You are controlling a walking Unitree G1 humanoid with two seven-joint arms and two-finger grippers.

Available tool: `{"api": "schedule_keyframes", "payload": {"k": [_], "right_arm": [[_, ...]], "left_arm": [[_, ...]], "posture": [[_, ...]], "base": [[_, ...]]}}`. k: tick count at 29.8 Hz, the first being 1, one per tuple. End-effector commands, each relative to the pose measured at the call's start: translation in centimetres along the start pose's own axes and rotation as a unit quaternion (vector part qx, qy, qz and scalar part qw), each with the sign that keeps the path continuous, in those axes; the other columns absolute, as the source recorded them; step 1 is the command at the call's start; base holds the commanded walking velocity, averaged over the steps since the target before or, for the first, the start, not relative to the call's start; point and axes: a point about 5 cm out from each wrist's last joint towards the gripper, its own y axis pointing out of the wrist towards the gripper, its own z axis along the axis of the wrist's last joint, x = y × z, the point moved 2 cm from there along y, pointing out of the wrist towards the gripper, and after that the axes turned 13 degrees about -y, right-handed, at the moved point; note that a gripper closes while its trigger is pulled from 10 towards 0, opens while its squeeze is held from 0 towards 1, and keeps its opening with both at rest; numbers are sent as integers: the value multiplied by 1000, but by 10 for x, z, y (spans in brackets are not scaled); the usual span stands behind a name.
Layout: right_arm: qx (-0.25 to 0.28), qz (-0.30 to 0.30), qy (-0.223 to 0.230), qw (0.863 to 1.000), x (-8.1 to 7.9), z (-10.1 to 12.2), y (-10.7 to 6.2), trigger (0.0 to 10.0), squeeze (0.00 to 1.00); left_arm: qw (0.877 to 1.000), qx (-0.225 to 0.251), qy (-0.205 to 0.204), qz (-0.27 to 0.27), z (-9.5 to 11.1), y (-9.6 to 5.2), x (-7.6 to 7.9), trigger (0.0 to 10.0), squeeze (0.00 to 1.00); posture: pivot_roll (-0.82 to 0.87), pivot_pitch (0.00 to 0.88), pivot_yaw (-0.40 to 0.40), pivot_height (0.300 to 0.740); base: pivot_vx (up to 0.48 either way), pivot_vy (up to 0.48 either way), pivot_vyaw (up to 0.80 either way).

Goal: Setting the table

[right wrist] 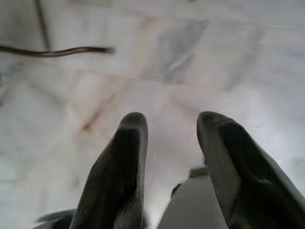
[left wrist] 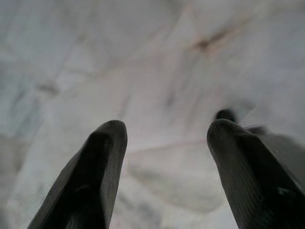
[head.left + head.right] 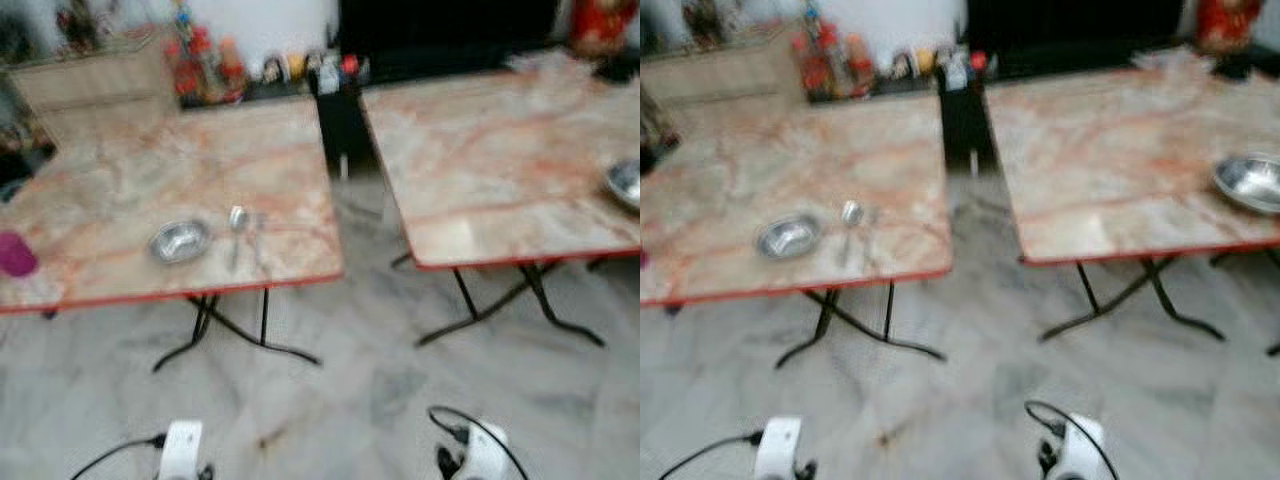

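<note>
Left eye view, tables: we see two marble-patterned folding tables, the left table (image 3: 120,190) and the right table (image 3: 500,150), with a strip of floor (image 3: 350,400) between them and us.
Left eye view, setting: a small steel bowl (image 3: 180,241) sits near the front edge of the left table, and a spoon (image 3: 237,228) lies just beside it on its right, long axis running front to back, bowl end away from us.
Left eye view, other ware: a larger steel bowl (image 3: 625,183) rests at the far right of the right table; a purple cup (image 3: 15,254) stands at the left table's left edge.
Left eye view, arms: both wrists hang low at the bottom edge, well short of either table; we judge the left arm nearer the bowl and spoon, which lie ahead and above the fingers.
Right eye view: the same scene, blurred; the small bowl looks shiny and shallow, the spoon slim and metallic.
Left wrist view: the left gripper (image 2: 164,136) points down at grey marble floor, its fingers spread wide with nothing between them.
Right wrist view: the right gripper (image 1: 171,126) also faces the floor, fingers apart and empty; a dark metal table leg stands on the tiles beyond.
</note>
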Motion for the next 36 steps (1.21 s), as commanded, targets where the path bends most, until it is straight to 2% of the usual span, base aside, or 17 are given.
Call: {"api": "schedule_keyframes", "payload": {"k": [1,5,12,22,29,36], "right_arm": [[4,-10,-2,1000,9,3,0,10000,0],[4,-9,-5,1000,9,4,0,10000,0],[0,-4,-12,1000,7,3,0,10000,0],[-2,-4,-13,1000,7,0,0,10000,0],[-10,-4,-44,999,9,-2,-1,10000,0],[-12,-8,-39,999,12,-2,-1,10000,0]], "left_arm": [[1000,8,0,-6,7,1,5,10000,0],[1000,9,1,-6,7,1,6,10000,0],[1000,1,4,-27,4,1,14,10000,0],[1000,9,-6,-20,7,1,11,10000,0],[1000,9,-6,-22,7,2,13,10000,0],[1000,10,-20,-20,8,2,16,10000,0]], "posture": [[-174,0,111,740],[-174,0,107,740],[-171,0,106,740],[-171,0,104,740],[-167,0,94,740],[-155,0,73,740]], "base": [[0,480,0],[0,480,0],[0,0,0],[0,0,0],[299,0,0],[326,0,194]]}}
